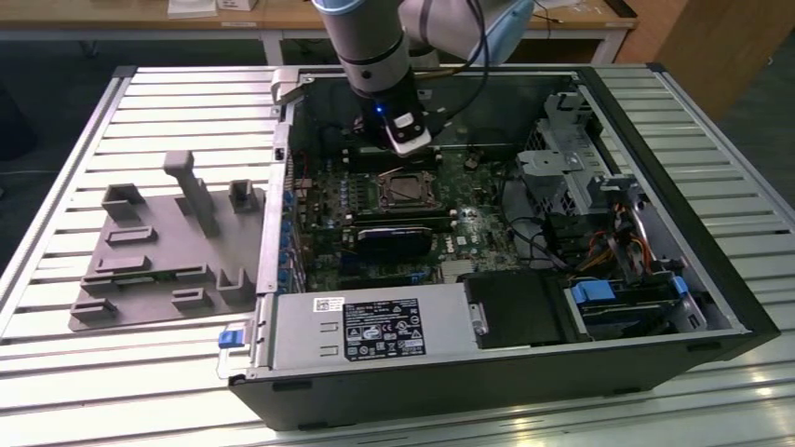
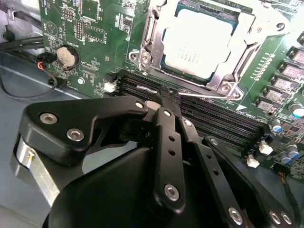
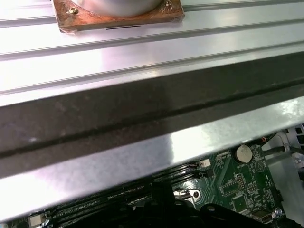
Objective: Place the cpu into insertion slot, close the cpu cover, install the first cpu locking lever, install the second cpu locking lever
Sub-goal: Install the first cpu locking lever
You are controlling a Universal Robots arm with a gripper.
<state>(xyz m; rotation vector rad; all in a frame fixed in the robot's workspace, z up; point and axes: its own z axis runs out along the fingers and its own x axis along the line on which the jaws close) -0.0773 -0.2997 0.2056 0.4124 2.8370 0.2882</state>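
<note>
Your gripper [image 2: 166,100] looks closed tip to tip, gripping what, if anything, you can't tell, near the cpu [image 2: 199,40], a pale silvery square lying flat, face-up, framed by the cpu cover [image 2: 151,35].

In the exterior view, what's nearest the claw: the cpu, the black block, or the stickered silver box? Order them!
1. cpu, right by the claw.
2. black block, beyond the cpu.
3. silver box, along the case's camera-side wall.
</note>
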